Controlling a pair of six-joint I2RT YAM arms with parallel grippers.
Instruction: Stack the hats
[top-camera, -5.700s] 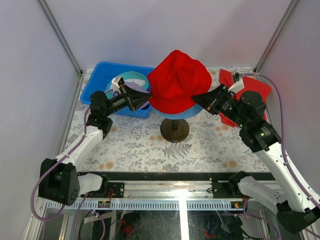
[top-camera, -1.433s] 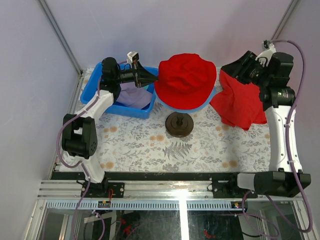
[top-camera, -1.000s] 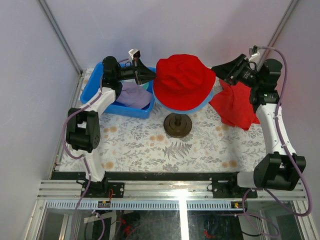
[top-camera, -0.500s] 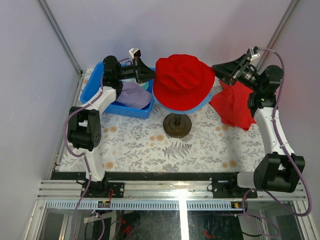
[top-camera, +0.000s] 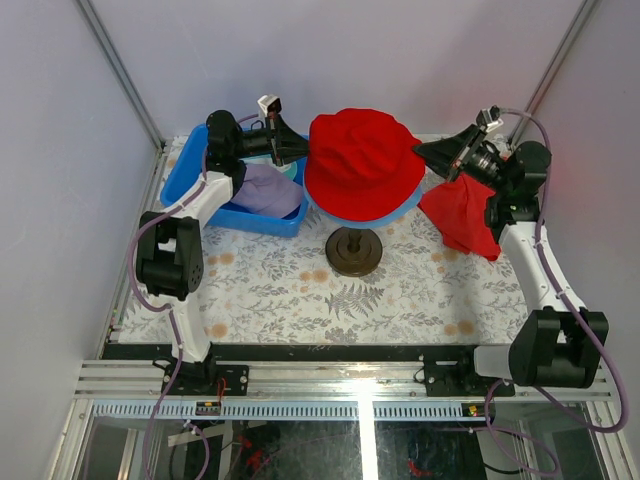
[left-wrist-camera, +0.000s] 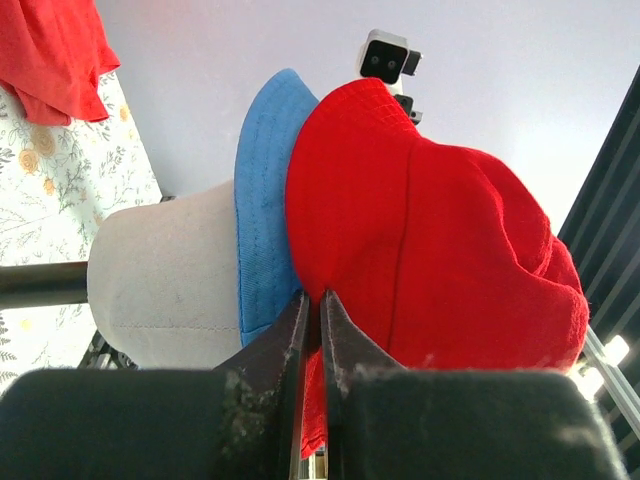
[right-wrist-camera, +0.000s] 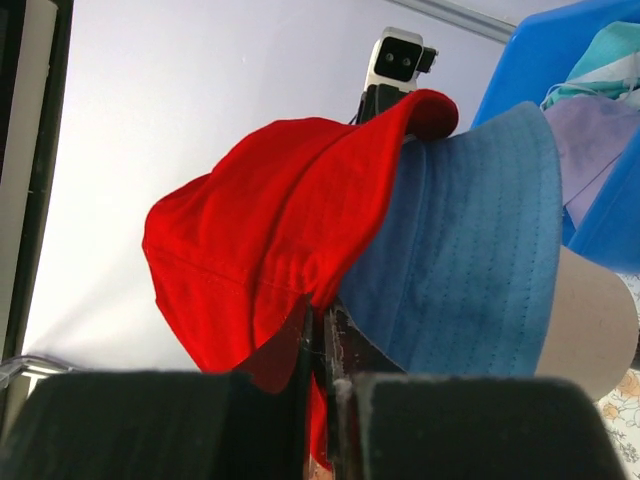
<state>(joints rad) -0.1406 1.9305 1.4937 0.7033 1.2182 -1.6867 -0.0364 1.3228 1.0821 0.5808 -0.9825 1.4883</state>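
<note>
- The red hat (top-camera: 362, 165) sits on top of the blue hat (left-wrist-camera: 262, 220), both on the mannequin head (left-wrist-camera: 165, 280), which rises on a stand (top-camera: 352, 250) in the middle of the table (top-camera: 400, 290); I judge two of the four hats stacked
- The left gripper (left-wrist-camera: 312, 305) is pinched narrow on the red hat's brim at one side, and the right gripper (right-wrist-camera: 318, 330) is nipped just as tight on the brim opposite; gripping both edges probably lets the arms draw the soft crown down evenly over the blue one
- The lilac hat (top-camera: 265, 190) and the teal hat (right-wrist-camera: 610, 70) lie in the blue bin (top-camera: 190, 175) left of the stand, not yet stacked; the red cloth (top-camera: 465, 215) lies to the right, below the right arm
- The top view gives the layout, but red cloth covers the head and the gripper bodies hide the pinch
- The wrist views look in from the side: each shows red cloth caught between closed fingers, the blue brim lying lower than the red, and the pale head under both
</note>
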